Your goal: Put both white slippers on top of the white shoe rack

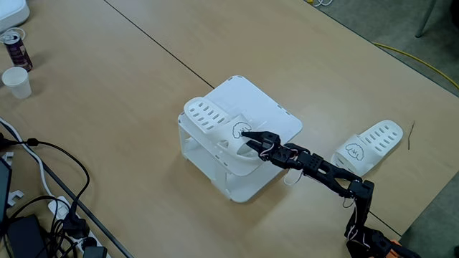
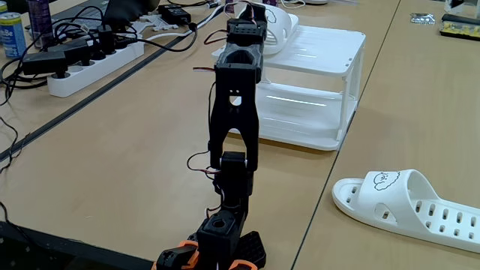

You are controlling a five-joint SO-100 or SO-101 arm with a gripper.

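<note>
Smooth white plastic shoe rack (image 1: 269, 107), matt wood-look table (image 1: 107, 107)

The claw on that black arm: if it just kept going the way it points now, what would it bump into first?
The claw points at the strap of the white slipper lying on the white shoe rack, so it would likely meet that strap at once. It seems already at or around it; contact isn't clear.

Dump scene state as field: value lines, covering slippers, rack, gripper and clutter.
slipper_1: white slipper lying on the white shoe rack top shelf, at its edge
slipper_2: second white slipper on the table, off the rack
gripper: gripper at the strap of the slipper on the rack; open or shut unclear
clutter: paper cup, can, power strip with cables
task_status: one of two placed
</note>
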